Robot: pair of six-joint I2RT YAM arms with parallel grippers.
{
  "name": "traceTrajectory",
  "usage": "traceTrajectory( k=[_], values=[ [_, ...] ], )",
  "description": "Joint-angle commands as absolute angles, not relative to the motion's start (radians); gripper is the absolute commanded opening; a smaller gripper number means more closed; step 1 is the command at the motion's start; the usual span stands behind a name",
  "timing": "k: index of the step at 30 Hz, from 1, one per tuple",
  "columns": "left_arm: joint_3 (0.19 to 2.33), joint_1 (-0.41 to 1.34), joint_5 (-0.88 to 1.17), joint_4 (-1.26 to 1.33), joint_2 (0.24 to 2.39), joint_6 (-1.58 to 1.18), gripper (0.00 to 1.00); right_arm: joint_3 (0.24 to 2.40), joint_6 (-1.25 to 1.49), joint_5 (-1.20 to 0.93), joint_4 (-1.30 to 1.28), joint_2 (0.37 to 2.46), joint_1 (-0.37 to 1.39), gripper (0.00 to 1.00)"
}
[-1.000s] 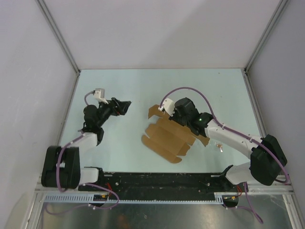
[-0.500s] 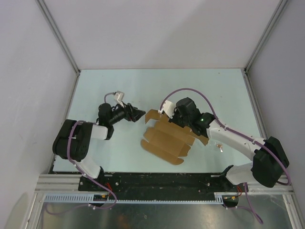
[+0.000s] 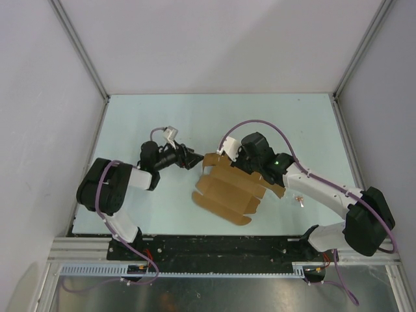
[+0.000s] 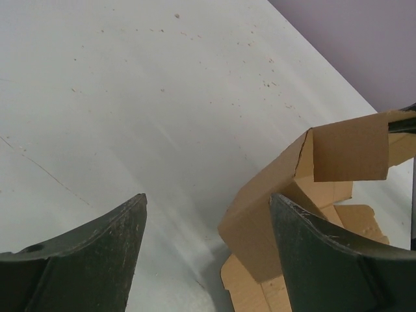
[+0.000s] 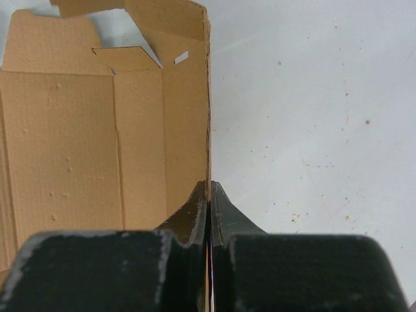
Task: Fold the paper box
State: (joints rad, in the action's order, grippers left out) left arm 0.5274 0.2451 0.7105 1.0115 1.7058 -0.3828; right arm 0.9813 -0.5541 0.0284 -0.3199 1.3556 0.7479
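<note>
The paper box (image 3: 224, 190) is a brown die-cut cardboard sheet, mostly flat on the table, its far panel lifted upright. My right gripper (image 3: 237, 158) is shut on that raised panel's edge; in the right wrist view the pads (image 5: 209, 195) pinch the thin cardboard edge (image 5: 207, 97). My left gripper (image 3: 194, 158) is open, level with the box's far-left corner flap, just left of it. In the left wrist view the raised flap (image 4: 286, 201) stands before the right finger (image 4: 338, 260); the left finger (image 4: 84, 260) is over bare table.
A small metal bit (image 3: 299, 199) lies on the table right of the box. Grey walls and frame posts (image 3: 81, 49) enclose the pale table on three sides. A black rail (image 3: 214, 246) runs along the near edge by the arm bases.
My left arm has swung right and forward, bringing its open gripper up to the box's far-left corner. The right gripper has kept its hold, and the far panel has stayed at about the same height.
</note>
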Motion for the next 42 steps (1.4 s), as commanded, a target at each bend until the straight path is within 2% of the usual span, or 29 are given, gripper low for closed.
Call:
traceTrajectory(
  k=[1,25,42],
  values=[
    [0.526,0.271,0.733,1.052,1.717,-0.348,0.80,0.985,-0.548,0.011,-0.307,1.330,0.741,0.00],
    [0.480,0.337,0.778,1.091,1.727,-0.296,0.69,0.986,-0.543,0.011,-0.319,1.350,0.733,0.00],
    [0.472,0.337,0.799,1.147,1.770,-0.316,0.68,0.985,-0.554,0.210,-0.367,1.428,0.818,0.00]
  ],
)
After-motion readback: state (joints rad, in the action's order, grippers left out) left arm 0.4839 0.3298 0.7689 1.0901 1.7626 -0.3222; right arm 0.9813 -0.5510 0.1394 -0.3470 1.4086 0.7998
